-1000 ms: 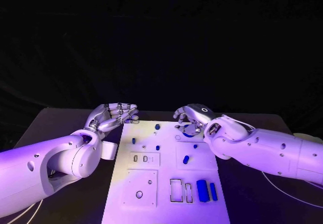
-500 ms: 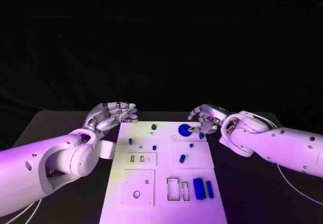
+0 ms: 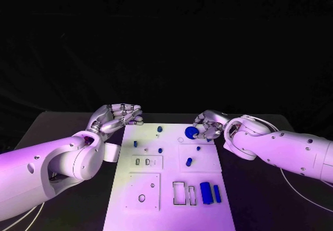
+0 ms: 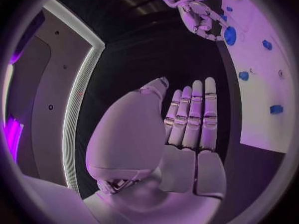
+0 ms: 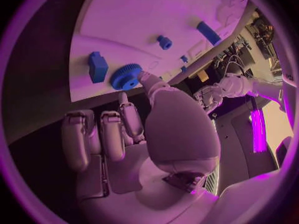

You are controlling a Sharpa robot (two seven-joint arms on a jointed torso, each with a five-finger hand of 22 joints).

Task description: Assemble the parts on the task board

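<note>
The board (image 3: 169, 168) was a flat white plate with a matte face, running up the middle of the head picture on the black table (image 3: 62, 126). Cut into it were rectangular slots and round holes, and small smooth blue pieces sat scattered over it: a long block (image 3: 206, 192) and a thinner bar (image 3: 217, 193) at lower right, a short peg (image 3: 188, 162) near the centre.

The right hand (image 3: 208, 126), silver and jointed, lay at the board's upper right corner with its fingers curled beside a round blue gear (image 3: 191, 132), toothed at the rim; the right wrist picture showed the thumb tip touching the gear (image 5: 126, 76), beside a small blue block (image 5: 97, 66).

The left hand (image 3: 116, 118) hovered at the board's upper left edge, holding nothing, its fingers loosely bent and close together.

Compared with half a second before, the right hand had moved sideways and slightly up by the gear, which stayed in place; the left hand was unchanged.
</note>
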